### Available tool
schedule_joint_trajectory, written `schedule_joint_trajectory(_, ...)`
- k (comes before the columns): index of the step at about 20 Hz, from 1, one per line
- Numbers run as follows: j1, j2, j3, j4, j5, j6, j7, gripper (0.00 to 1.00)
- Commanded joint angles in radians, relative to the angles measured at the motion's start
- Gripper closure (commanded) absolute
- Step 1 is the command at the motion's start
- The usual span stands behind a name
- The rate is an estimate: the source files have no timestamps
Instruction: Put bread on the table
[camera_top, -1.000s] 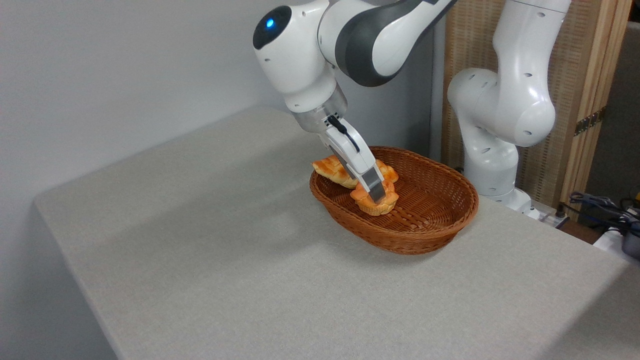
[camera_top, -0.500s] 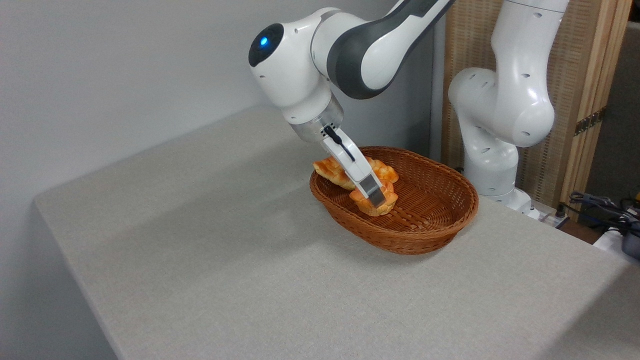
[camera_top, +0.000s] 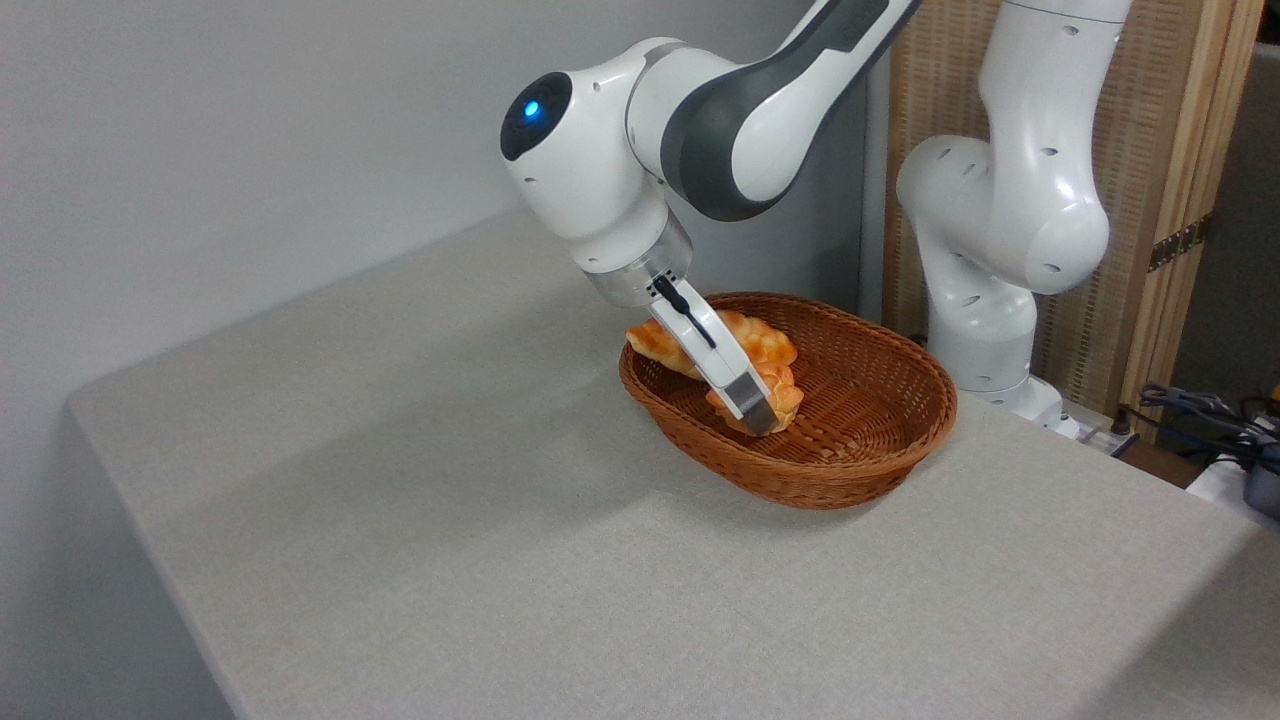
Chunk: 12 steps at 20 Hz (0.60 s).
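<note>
Tabletop first: the large light grey-beige speckled table (camera_top: 420, 520) lies bare across the whole near side, and nothing has yet been set on it. Further back stands the brown woven wicker basket (camera_top: 880, 440), oval and resting flat on the cloth-like surface.

Inside the basket, the small round golden-orange bun (camera_top: 782, 393) sits low against the near-left wall, partly hidden behind the white two-finger gripper (camera_top: 756, 412). The gripper reaches down at a slant from upper left, and its near finger covers the bun's left flank. From where I stand the far finger is hidden, so I cannot tell for certain how the jaws are set; they appear to straddle the bun, but whether they are pinching it I cannot tell.

Compared with a second ago, the wrist has swung a little and the gripper tip has gone slightly lower, and the bun looks nudged and tipped with it. I judge the gripper is still being lowered, with no lift begun.

Just behind the bun, the longer braided oval loaf (camera_top: 765, 343) leans on the basket's rear-left rim, untouched.

Beyond, the white arm's base column (camera_top: 990, 260) rises beside a wooden-framed woven screen (camera_top: 1160, 150).
</note>
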Motion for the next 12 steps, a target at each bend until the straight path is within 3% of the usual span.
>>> schedule_joint_trajectory(1,-0.008,0.001,0.011,-0.002,0.013,0.017,0.012,0.41)
schedule_joint_trajectory(2,-0.008,0.001,0.011,-0.002,0.013,0.017,0.012,0.45)
schedule_joint_trajectory(12,-0.008,-0.004,0.011,0.009,0.013,0.003,0.016,0.45)
